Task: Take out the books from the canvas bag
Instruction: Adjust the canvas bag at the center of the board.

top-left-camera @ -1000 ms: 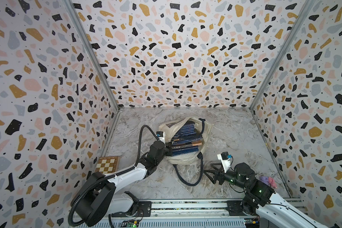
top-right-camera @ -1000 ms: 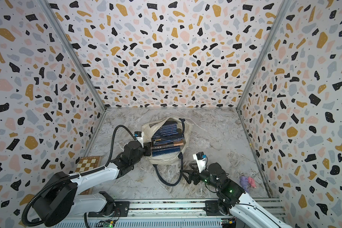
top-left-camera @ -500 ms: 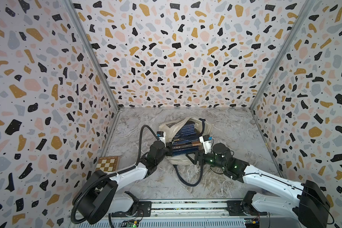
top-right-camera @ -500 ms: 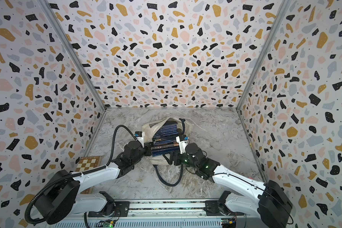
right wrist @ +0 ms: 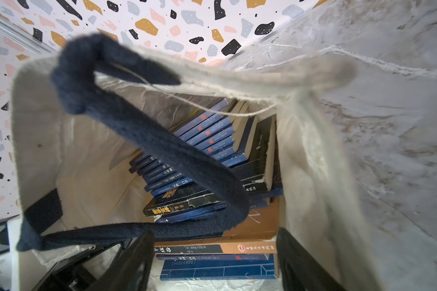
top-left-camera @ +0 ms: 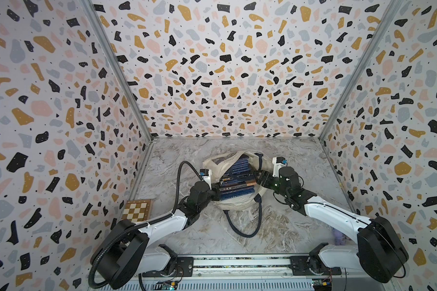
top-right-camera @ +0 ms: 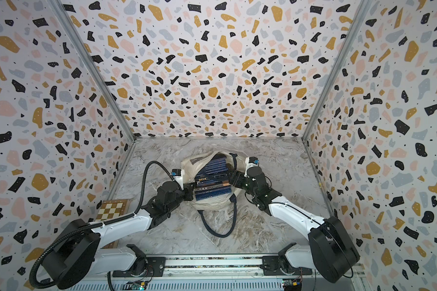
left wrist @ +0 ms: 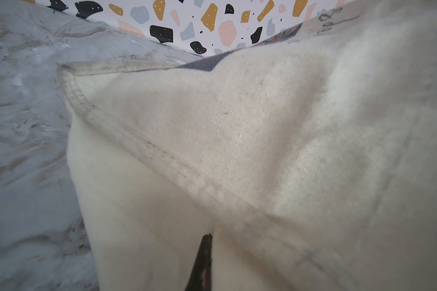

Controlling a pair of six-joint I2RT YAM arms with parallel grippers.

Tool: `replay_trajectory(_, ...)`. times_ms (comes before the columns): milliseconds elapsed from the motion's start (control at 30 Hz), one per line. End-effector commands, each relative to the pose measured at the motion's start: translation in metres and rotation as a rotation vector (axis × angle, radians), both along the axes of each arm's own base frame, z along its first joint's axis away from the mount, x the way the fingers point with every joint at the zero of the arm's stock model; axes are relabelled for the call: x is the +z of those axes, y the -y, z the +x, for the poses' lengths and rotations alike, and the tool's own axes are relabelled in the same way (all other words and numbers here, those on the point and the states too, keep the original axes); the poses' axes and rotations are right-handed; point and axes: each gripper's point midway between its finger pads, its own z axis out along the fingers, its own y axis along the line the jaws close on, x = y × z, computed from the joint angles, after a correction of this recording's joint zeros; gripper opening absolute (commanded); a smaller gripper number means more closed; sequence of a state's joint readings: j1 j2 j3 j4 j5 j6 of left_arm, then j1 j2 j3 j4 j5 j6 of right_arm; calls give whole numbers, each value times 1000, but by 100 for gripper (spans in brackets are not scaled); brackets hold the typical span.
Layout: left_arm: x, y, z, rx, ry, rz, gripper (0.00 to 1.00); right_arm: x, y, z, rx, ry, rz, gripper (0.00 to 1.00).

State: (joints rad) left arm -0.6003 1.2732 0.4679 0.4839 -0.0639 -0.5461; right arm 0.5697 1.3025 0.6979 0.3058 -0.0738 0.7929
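Fingers of the left gripper (top-left-camera: pixel 215 188) are closed at the near left edge of the canvas bag (top-left-camera: pixel 212 163), while the right gripper (top-left-camera: pixel 259 179) reaches in from the opposite side with its fingers parted; both top views show this. The books (top-left-camera: pixel 237 184), dark navy paperbacks, sit in a slanted stack inside the cream bag, which lies mid-way across the marble-patterned table (top-left-camera: pixel 300 161). A wooden chessboard box (top-left-camera: pixel 138 210) lies well apart from it. No book lies on the bare table.

The left wrist view is nearly filled with cream canvas. One dark finger (left wrist: pixel 204 259) shows between the folds, so the pinch looks to be on the bag's cloth.

The right wrist view looks into the bag's mouth. The two black fingers (right wrist: pixel 136 262) stand apart on either side of the nearest books, an orange-banded one and blue ones, with a navy handle (right wrist: pixel 149 143) crossing above. Whether the pads touch a cover I cannot tell.

Judged from this, nothing is out yet: the first grab is being set up, and the whole stack is left to remove.
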Motion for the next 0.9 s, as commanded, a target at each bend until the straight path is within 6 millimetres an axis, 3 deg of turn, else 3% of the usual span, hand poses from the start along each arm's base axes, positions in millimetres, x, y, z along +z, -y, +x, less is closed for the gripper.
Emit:
replay_trajectory(0, 13, 7, -3, -35, 38, -41, 0, 20, -13, 2, 27, 57, 58, 76)
replay_trajectory(533, 9, 6, -2, -32, 39, -23, 0, -18, -21, 31, -2, 109, 24, 65)
replay_trajectory(867, 8, 5, -1, -28, 39, -15, 0, -11, -29, 30, 27, 159, 46, 32)
